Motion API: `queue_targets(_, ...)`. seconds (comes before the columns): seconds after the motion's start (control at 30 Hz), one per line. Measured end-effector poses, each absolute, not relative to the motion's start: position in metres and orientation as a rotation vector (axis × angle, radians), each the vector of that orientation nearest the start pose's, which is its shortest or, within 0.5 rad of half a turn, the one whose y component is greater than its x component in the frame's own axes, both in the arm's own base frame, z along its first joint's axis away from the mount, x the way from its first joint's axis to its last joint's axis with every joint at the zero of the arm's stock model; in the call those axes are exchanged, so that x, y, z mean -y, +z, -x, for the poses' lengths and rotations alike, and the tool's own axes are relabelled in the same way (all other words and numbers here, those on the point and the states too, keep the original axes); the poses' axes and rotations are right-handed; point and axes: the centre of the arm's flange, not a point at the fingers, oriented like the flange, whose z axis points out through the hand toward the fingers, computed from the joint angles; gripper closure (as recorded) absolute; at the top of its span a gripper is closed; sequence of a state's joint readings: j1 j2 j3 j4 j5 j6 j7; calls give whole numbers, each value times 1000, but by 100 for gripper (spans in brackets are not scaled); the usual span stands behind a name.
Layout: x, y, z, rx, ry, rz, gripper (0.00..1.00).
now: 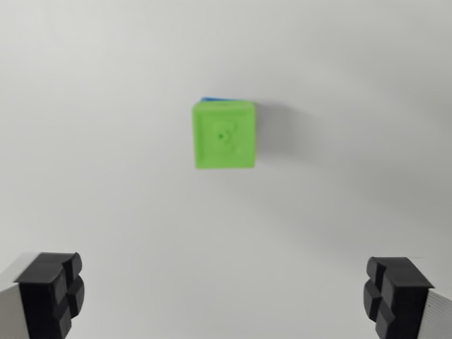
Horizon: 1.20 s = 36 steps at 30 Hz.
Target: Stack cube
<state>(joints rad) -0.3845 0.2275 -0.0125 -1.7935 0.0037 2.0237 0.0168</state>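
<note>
— 2 cubes, was it, or 1?

— 2, I judged, though the picture was soft. The green cube sat just above the middle of the frame on the white table, and a thin sliver of blue cube peeked out along its upper edge. That looked like green already resting on blue, seen from overhead.

— And the claw?

— The gripper was spread wide and held nothing. Its 2 black fingertips stood in the lower left and lower right corners, well apart from the cubes.

— How would the green one have handled?

— Light and stiff, by my guess: a small moulded plastic block with hard flat faces and a shallow embossed mark on top. It would not have crushed, but smooth sides can slip under a weak pinch.

— Where to take hold, then?

— On 2 opposite side faces, left and right in the frame, squarely at mid-height, since a corner grip could twist it and nudge the blue one beneath.
</note>
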Motion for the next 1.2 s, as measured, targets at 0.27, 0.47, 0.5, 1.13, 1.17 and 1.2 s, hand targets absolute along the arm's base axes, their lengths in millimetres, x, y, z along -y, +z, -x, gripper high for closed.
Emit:
queue_targets(0.27, 240, 446, -574, -647, -4, 3074, 0)
queue_targets(0.47, 240, 458, -574, -647, -5, 3074, 0)
queue_targets(0.5, 240, 459, -574, -647, -5, 3074, 0)
queue_targets(1.13, 240, 466, -574, -647, -2, 3074, 0)
queue_targets(1.17, 240, 466, -574, -647, -2, 3074, 0)
queue_targets(1.2, 240, 466, -574, -647, -2, 3074, 0)
